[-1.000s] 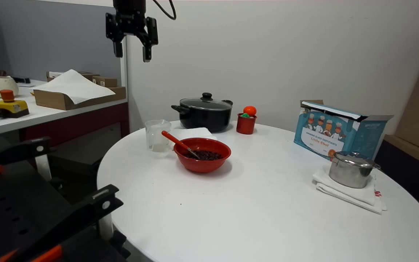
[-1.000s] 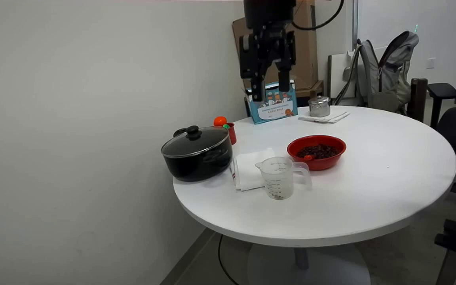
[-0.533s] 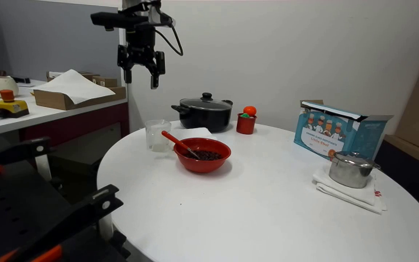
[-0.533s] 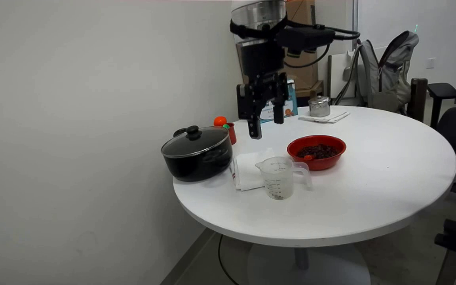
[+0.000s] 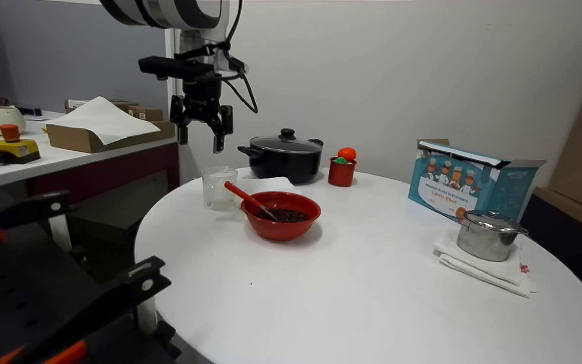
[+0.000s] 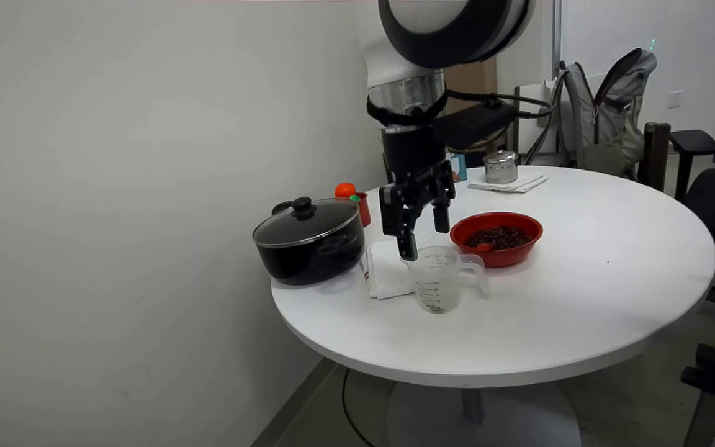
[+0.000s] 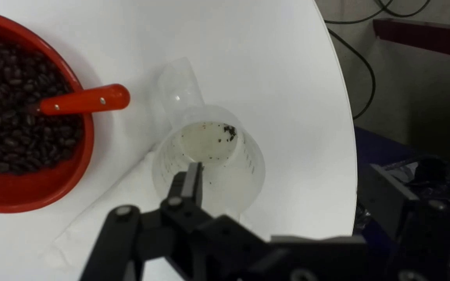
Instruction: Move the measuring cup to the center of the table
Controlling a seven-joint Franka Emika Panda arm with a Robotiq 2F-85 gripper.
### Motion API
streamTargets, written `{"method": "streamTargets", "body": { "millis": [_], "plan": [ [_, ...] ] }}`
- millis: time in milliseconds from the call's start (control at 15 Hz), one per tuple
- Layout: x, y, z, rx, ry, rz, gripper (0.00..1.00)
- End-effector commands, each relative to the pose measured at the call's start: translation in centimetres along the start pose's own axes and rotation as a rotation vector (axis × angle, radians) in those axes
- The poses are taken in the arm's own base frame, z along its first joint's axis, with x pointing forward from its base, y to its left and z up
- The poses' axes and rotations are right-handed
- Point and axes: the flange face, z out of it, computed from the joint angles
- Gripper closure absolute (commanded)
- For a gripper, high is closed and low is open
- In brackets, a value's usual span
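The measuring cup [image 5: 215,189] is small, clear and upright, on the left part of the round white table [image 5: 361,288] in an exterior view. In an exterior view the cup [image 6: 437,285] shows its handle to the right and spout to the left. In the wrist view the cup [image 7: 248,160] holds a few dark specks at its bottom. My gripper [image 5: 201,143] is open and empty, in the air above the cup. In an exterior view one finger of the gripper [image 6: 424,242] overlaps the cup's rim; contact cannot be told. One finger of the gripper [image 7: 291,191] covers part of the cup.
A red bowl [image 5: 281,230] of dark beans with a red-handled spoon [image 5: 243,194] stands close beside the cup. A black pot [image 6: 308,248], a folded white cloth [image 6: 388,270] and a small red cup [image 5: 341,174] are nearby. A steel pot [image 5: 488,237] and blue box [image 5: 447,187] stand farther off.
My gripper has come down from high up and shifted slightly right in an exterior view, toward the measuring cup, staying open. The cup and other objects have not moved.
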Motion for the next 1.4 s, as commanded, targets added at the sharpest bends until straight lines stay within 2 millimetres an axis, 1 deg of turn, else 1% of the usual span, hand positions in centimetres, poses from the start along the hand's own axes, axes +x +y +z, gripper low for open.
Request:
{"method": "streamTargets", "body": {
  "millis": [0, 333, 533, 600, 667, 800, 933, 1200, 1333],
  "plan": [
    [0.6, -0.6, 2.4, -0.022, 0.002, -0.012, 0.0],
    [0.5, -0.7, 5.1, -0.038, -0.007, -0.022, 0.0],
    [0.7, -0.8, 6.4, -0.047, -0.007, -0.022, 0.0],
    [0.7, -1.1, 6.9, -0.047, -0.009, -0.025, 0.25],
    [0.6, -1.3, 7.3, -0.048, -0.011, -0.033, 0.26],
    [0.6, -1.8, 8.1, -0.05, -0.017, -0.042, 0.4],
    [0.6, -2.2, 8.5, -0.045, -0.024, -0.048, 0.56],
    [1.1, -2.3, 7.9, -0.046, -0.019, -0.045, 0.87],
    [1.7, -1.9, 7.2, -0.042, -0.024, -0.029, 0.95]
  ]
}}
